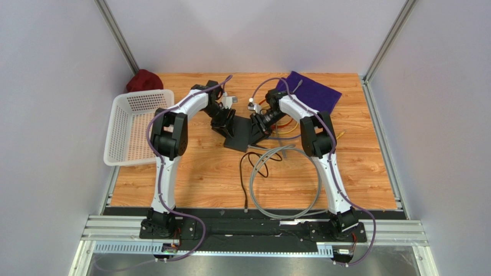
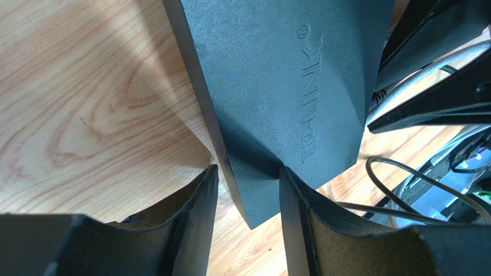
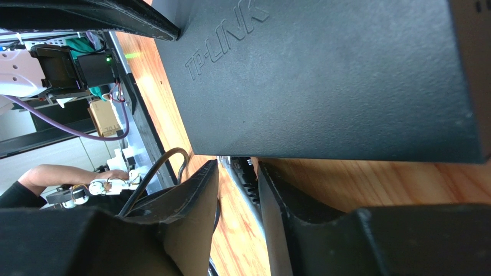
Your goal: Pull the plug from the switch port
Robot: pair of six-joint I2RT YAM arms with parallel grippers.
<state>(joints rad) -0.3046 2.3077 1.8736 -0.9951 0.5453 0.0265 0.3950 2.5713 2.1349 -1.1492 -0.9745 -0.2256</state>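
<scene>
Evidently you were at the gripping stage, with the pull itself not yet made. Your left claw was clenched on a corner of the small flat matte-black rectangular switch. One finger sat against its side wall and the other over its lettered top, so the box was braced. The switch lay near the middle of the wood-grain worktop, between both claws.

Your right claw was drawn in narrow around the grey ribbed plug where it met the switch's edge. It looked to be still closing on the plug. By my reading the plug sat in its port, because its ribbed boot ran straight up under the edge of the box and I could make out no gap. So the bracing was done, but not yet the grasp. What remained for you was to finish the grasp, then the draw straight back out of the port, with the left claw holding the box against sliding.

The white plastic mesh basket stood at the left edge of the worktop, well apart from the switch, and nothing showed inside it. A dark red cloth lay just behind the basket, and a purple cloth lay at the far side behind your right arm. A thick grey cable loop and a thin black cable lay loose on the worktop on the near side of the switch, outside the basket.
</scene>
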